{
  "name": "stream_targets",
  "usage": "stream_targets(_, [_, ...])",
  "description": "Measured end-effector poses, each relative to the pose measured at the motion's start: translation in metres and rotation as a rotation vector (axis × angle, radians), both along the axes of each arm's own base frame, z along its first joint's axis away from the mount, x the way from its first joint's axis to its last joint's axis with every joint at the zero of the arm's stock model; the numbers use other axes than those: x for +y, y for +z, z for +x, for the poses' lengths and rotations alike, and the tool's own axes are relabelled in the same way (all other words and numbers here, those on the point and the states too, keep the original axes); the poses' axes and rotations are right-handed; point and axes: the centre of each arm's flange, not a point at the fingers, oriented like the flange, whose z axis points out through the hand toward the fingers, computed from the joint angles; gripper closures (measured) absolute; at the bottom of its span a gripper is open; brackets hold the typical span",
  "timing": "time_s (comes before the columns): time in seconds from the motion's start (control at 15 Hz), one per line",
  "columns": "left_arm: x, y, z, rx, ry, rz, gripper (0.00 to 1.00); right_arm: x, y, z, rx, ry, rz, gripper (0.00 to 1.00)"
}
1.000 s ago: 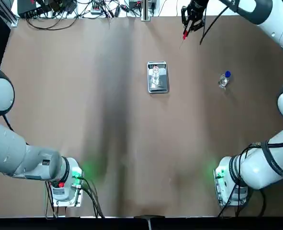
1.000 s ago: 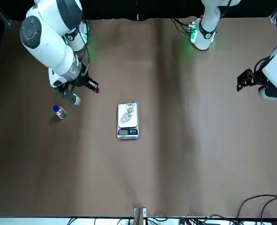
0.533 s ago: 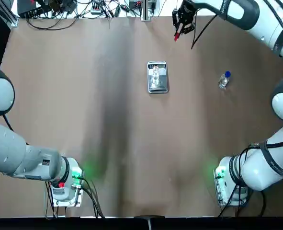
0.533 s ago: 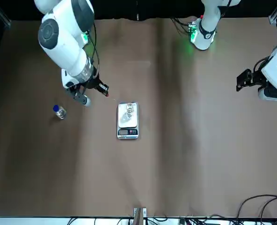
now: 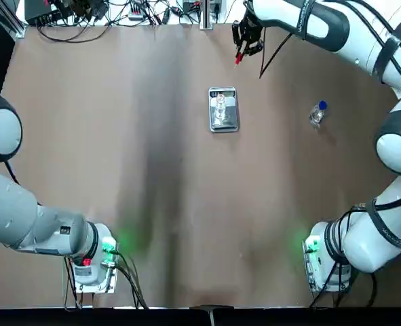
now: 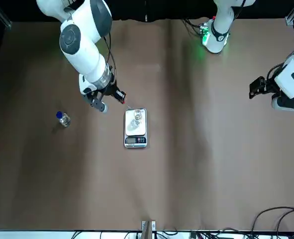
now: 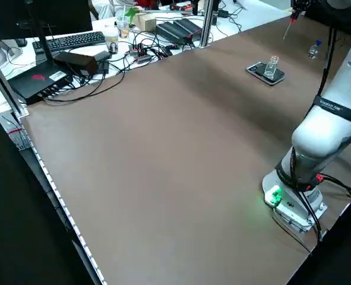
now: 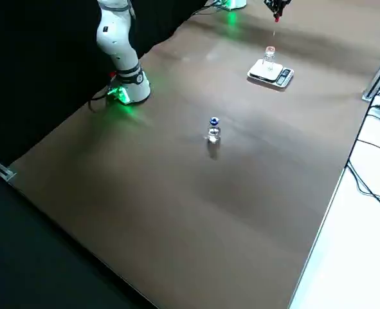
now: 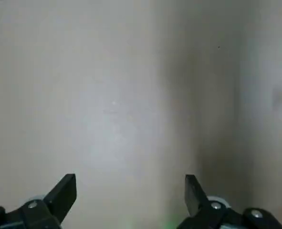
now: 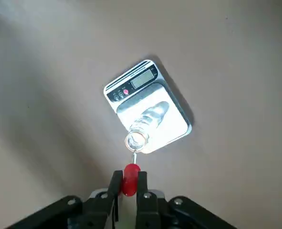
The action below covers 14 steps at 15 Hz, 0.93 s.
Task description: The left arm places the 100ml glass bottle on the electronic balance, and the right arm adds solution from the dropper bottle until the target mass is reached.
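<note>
step 2, dosing: the right gripper pinches the red dropper bulb near the 100ml glass bottle; next, centre and squeeze. left gripper is parked aside, spread.

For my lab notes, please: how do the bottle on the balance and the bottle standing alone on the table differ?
The bottle on the balance has an uncapped mouth, while the bottle on the table wears a blue collar. The first stands on the balance's plate; the second stands directly on the table. Both are small, clear and upright.
</note>
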Motion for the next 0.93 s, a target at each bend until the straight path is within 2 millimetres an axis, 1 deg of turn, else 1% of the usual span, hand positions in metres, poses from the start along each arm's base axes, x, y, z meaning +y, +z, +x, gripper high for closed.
stream_targets(0.27, [0.000,-0.001,0.001,0.002,-0.001,0.000,0.00,0.015,-0.011,-0.003,-0.004,-0.005,0.002,0.84])
stream_targets(0.4, [-0.001,-0.001,0.001,0.002,-0.001,0.000,0.00,0.019,-0.019,-0.003,0.002,-0.004,-0.003,0.84])
stream_targets(0.93, [-0.001,-0.002,0.001,0.004,-0.003,0.000,0.00,0.020,-0.036,0.003,0.010,-0.009,-0.016,0.84])
